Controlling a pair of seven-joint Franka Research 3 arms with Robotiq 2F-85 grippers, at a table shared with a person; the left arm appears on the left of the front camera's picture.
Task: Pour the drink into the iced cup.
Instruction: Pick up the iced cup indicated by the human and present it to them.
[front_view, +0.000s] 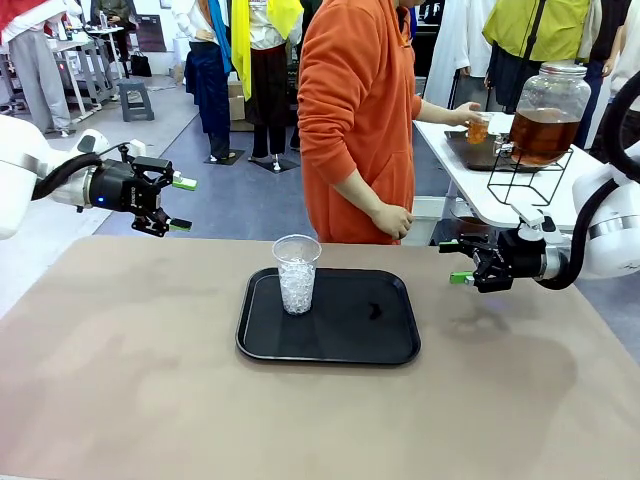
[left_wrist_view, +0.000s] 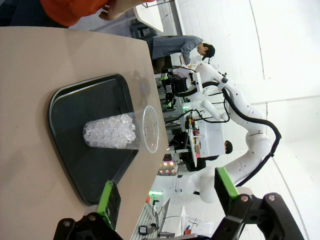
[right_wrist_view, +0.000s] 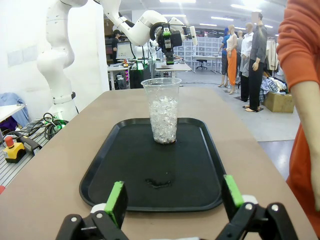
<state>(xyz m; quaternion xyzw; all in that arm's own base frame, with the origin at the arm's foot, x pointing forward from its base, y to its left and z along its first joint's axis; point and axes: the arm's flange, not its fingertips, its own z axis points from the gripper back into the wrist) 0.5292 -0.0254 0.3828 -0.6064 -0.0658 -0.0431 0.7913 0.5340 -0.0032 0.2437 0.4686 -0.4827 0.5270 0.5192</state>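
The broad, matte tan tabletop (front_view: 120, 380) bears a black rectangular plastic tray (front_view: 330, 340) with rounded corners and a raised rim, lying flat near the table's middle, somewhat closer to the far edge.

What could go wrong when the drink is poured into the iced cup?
The cup is tall and stands free near the tray's left edge; a nudge might tip it.
The ice could make the drink splash.
The left gripper and right gripper hang open, so neither steadies it.
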